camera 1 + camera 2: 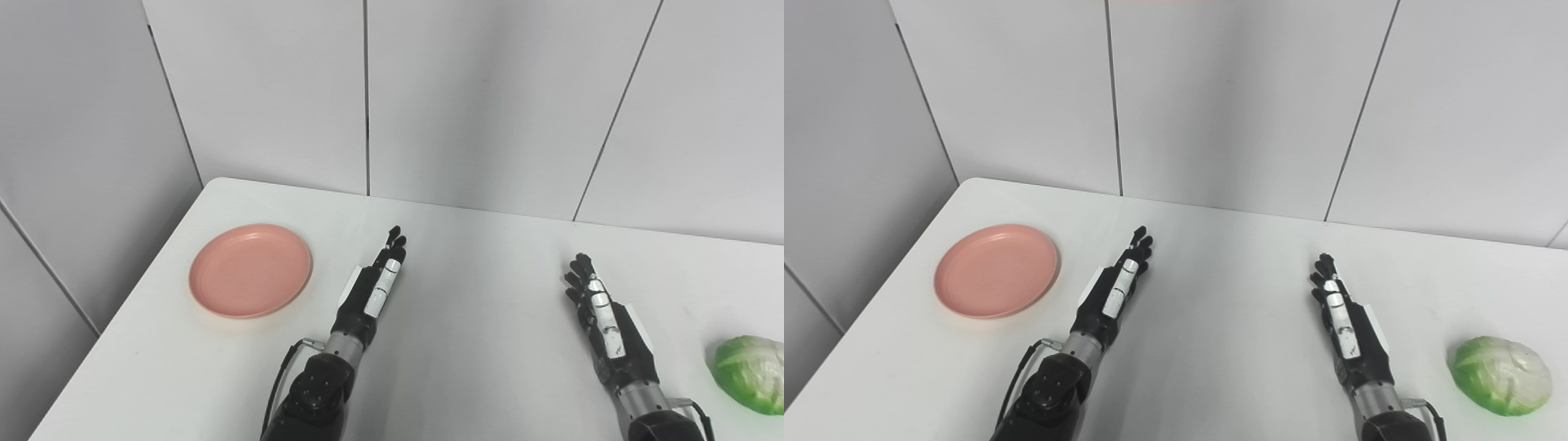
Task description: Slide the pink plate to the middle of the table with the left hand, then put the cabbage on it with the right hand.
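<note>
The left hand (372,283) hovers low over the white table (1225,257) a little left of the frame's centre, fingers stretched straight and pointing toward the upper part of the frame, released and holding nothing; the right hand (1344,321) lies in the lower right of the frame in the same flat pose, fingers extended and close together, likewise empty. The table's far edge runs across the middle of the frame against a grey panelled wall (1213,92); its rounded left corner sits at the upper left of the tabletop, and its left edge slants down toward the lower left corner of the frame. Between the two hands a broad bare stretch of tabletop lies open; more bare surface reaches from the fingertips to the far edge. The pink plate (250,270) rests flat at the left of the frame, near the table's left edge, just beside the left hand and apart from it. The cabbage (1501,374) lies at the lower right of the frame, near the right hand's wrist, not touching it.
</note>
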Action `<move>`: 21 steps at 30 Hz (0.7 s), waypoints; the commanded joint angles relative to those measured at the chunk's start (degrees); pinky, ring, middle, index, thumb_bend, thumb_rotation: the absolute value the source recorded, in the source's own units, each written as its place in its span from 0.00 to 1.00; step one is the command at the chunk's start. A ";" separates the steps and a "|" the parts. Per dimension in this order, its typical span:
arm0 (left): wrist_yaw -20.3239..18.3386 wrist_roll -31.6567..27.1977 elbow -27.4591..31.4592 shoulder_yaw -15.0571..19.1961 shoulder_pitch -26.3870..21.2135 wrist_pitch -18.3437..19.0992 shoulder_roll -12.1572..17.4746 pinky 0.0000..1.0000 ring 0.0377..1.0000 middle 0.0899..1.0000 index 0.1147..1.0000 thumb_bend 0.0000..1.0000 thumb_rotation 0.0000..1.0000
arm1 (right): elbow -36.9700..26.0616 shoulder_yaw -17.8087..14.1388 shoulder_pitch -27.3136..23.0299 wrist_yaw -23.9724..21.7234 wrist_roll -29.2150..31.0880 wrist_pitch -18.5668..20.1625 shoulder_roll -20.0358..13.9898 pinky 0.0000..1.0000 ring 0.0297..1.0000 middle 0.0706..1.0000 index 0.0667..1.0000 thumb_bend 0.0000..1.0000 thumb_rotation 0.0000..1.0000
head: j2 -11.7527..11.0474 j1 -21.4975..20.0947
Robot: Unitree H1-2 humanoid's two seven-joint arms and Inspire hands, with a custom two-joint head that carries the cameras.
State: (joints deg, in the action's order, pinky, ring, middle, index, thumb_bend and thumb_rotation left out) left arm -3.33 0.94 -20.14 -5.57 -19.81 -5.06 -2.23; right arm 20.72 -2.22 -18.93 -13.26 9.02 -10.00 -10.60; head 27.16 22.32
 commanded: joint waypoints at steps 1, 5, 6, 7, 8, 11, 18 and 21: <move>-1.02 -1.08 4.01 -0.14 -0.59 1.31 -0.55 1.00 1.00 1.00 1.00 0.78 1.00 | 0.79 -0.80 -0.68 0.07 0.13 -1.03 -1.02 1.00 1.00 1.00 1.00 0.32 1.00 | 0.00 0.09; -1.48 -2.11 11.59 0.42 -0.01 4.50 -0.46 1.00 1.00 1.00 1.00 0.79 1.00 | 1.11 -1.11 -0.53 -0.08 0.30 -1.52 -1.00 1.00 1.00 1.00 1.00 0.32 1.00 | -0.02 0.42; -1.54 -2.43 13.48 0.70 0.04 5.71 -0.44 1.00 0.99 1.00 1.00 0.79 1.00 | 1.18 -1.20 -0.54 -0.50 0.78 -1.43 -1.04 1.00 1.00 1.00 1.00 0.31 1.00 | -0.03 0.44; -1.74 -3.05 15.33 1.13 -0.01 6.37 -0.37 1.00 0.99 1.00 1.00 0.79 1.00 | 1.04 -1.22 -0.58 -0.97 1.25 -0.96 -1.14 1.00 1.00 1.00 1.00 0.31 1.00 | -0.02 0.57; -1.68 -3.60 17.22 1.59 -0.01 7.30 -0.40 1.00 0.99 1.00 1.00 0.77 1.00 | 0.90 -1.36 -0.62 -1.24 1.70 -0.50 -1.14 1.00 1.00 1.00 1.00 0.28 1.00 | -0.02 0.62; -2.06 -5.52 22.12 2.69 0.00 9.90 0.03 1.00 0.98 1.00 1.00 0.77 1.00 | 1.11 -1.20 -0.65 -0.60 0.35 -1.53 -1.39 1.00 1.00 1.00 1.00 0.29 1.00 | -0.03 0.83; -1.60 -7.48 31.54 5.02 -1.00 13.73 1.98 1.00 0.99 1.00 1.00 0.78 1.00 | 3.09 -1.83 -1.26 -0.97 0.78 -3.01 -1.32 1.00 1.00 1.00 1.00 0.32 1.00 | -0.15 1.32; -0.80 -7.36 34.31 6.15 -1.32 14.89 2.51 1.00 0.99 1.00 1.00 0.78 1.00 | 2.78 -2.40 -1.23 -1.86 2.58 -1.99 -1.07 1.00 1.00 1.00 1.00 0.29 1.00 | -0.11 1.42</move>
State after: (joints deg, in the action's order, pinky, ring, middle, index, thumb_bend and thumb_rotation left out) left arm -4.68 -6.37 12.09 0.34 -18.96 9.78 -0.32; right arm 23.03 -3.85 -20.26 -14.72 10.75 -11.22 -10.98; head 26.98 23.73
